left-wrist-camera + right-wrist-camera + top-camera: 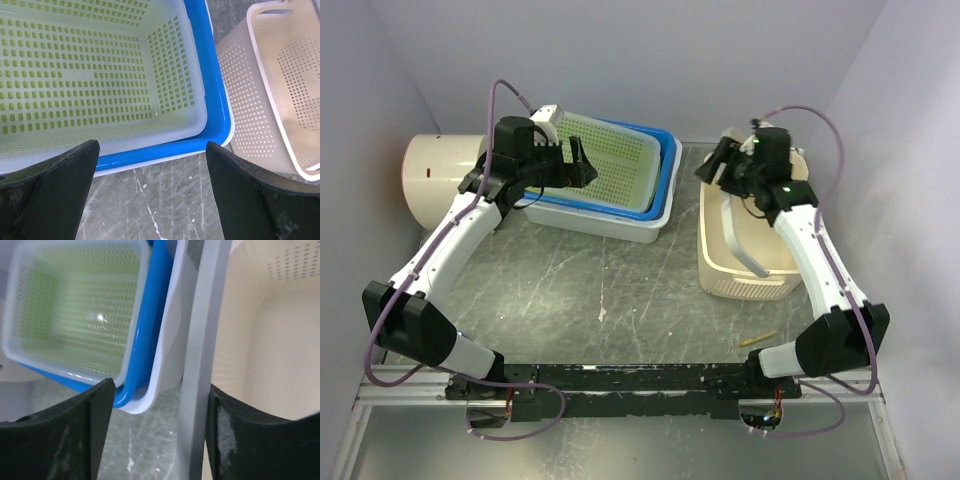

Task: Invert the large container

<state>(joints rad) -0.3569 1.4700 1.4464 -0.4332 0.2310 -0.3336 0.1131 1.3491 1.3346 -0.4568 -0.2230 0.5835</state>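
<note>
Table (620, 290): nested tub stack (620, 170) at back centre. The cream perforated basket (745, 280), taken as the large container, stood mouth-up at right, just beside the stack. Left gripper (152, 150) was spread over the stack's near rim, empty. Right gripper (157, 395) was spread, with the grey handle (200, 340) between the jaws, unpinched. Basket judged light, thin-walled, flexible. Take hold at the rim; the handle may swing.

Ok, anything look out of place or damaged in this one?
A loose yellowish stick lies on the table near the right arm's base, and the nested trays sit skewed to the table's edge. Nothing spilled or visibly broken.
</note>
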